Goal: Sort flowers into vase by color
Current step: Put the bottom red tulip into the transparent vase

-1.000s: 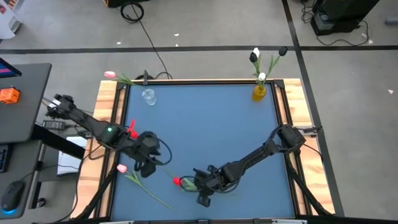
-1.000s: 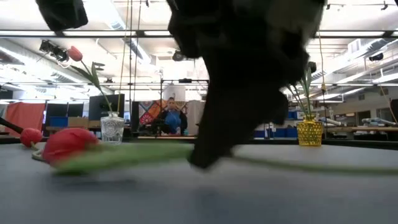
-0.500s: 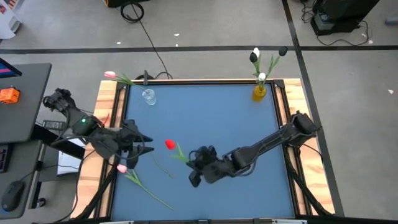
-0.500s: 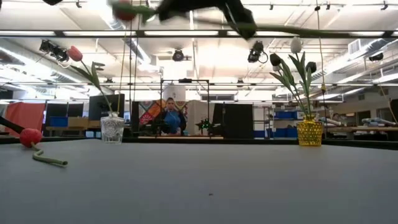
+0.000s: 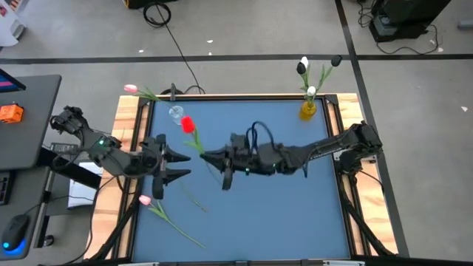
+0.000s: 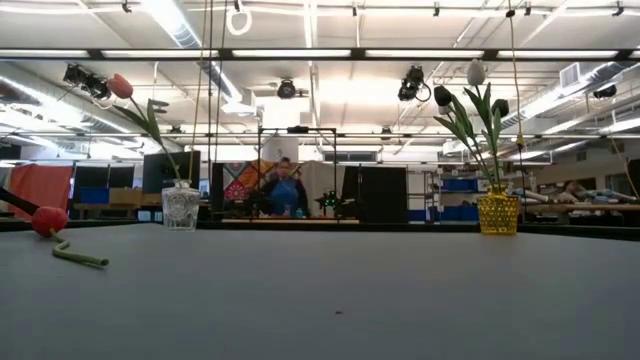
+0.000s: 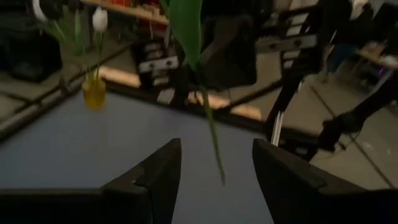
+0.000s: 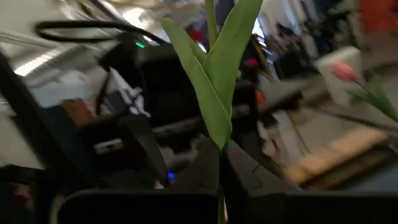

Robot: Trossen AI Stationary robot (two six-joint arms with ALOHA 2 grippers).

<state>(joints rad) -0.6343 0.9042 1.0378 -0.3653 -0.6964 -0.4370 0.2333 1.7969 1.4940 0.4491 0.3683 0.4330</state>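
Observation:
My right gripper [image 5: 209, 156] is shut on a red tulip [image 5: 187, 124], held high over the middle of the blue table [image 5: 281, 214]. My left gripper [image 5: 185, 165] is open and points level toward the table's right, just left of that tulip. In the left wrist view the tulip's lower stem [image 7: 214, 146] hangs in front of my left gripper [image 7: 216, 158], untouched. A pink tulip [image 5: 145, 199] lies on the table near the left edge. Another pink tulip [image 5: 131, 89] stands in a clear vase [image 5: 176, 113]. White and black tulips [image 5: 304, 66] stand in a yellow vase [image 5: 308, 110]. My right gripper pinches the red tulip's stem [image 8: 220, 147] between its two fingers, just below where the leaves [image 8: 217, 74] branch off. The fingers come level from the table's right and lie across the stem. The tulip is lifted clear, roughly upright, head up and lower stem hanging below.
In the low view a red flower head [image 6: 50, 220] and a curled green stem piece [image 6: 80, 257] lie at the table's left. A thin stem [image 5: 194, 199] lies on the table near the left gripper. Wooden rails [image 5: 126, 133] border the table. A person [image 6: 285, 190] sits beyond it.
My right gripper has risen from the table's near side and gone toward the far and left, tipping from pointing down to level. The red tulip has been lifted clear of the table and stood upright. My left gripper has risen and turned level, pointing right.

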